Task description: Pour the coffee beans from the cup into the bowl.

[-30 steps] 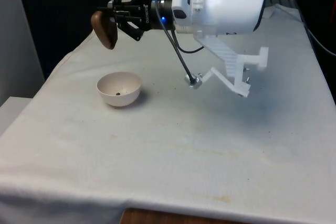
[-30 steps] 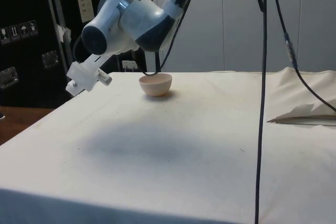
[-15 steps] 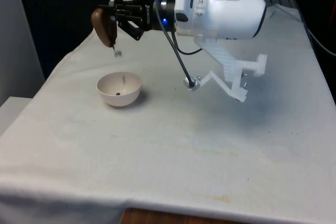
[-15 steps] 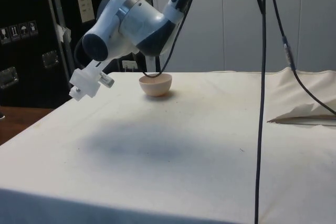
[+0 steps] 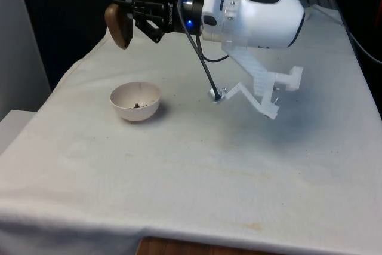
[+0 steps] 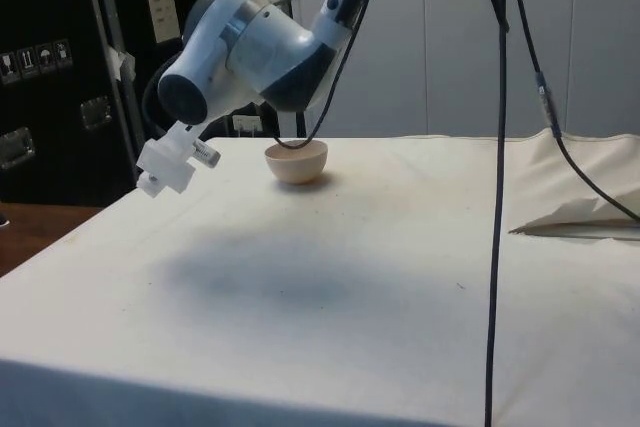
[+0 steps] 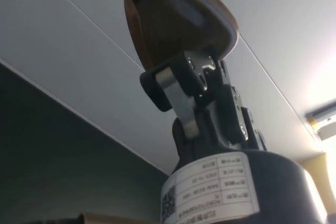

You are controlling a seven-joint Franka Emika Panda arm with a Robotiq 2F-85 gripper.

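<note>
1. The gripper [image 5: 132, 15] is clenched on the brown cup [image 5: 119, 25], its black fingers [image 7: 181, 90] pinching the cup's wall; in the wrist view the cup [image 7: 176, 22] sits right at the fingertips. The grasp looks firm, which a tipped vessel needs so that it does not slip or swing.

2. The arm lies nearly level, with the gripper pointing toward the front view's left. That carries the cup on its side, high above the bowl [image 5: 136, 101] and a little toward the front view's left of it. Turned like this (mouth no longer upward), the cup lets its contents fall out, and I judge that is the reason for the wrist's rotation.

3. The bowl is the landmark: pale, round and open, it rests on the white cloth [image 5: 197, 171] below the cup. A small dark heap of coffee beans [image 5: 138, 105] lies at its bottom, so the pour has at least partly landed where it should. No beans are visible in the air between cup and bowl.

4. In the side view the bowl [image 6: 296, 161] stands behind the arm's white body, well apart from the table's near edge, which leaves room for stray beans to stay on the cloth.

5. Whether the cup is wholly empty cannot be told, since its inside is dark in the wrist view. My judgement is that the pouring step is still under way.
</note>
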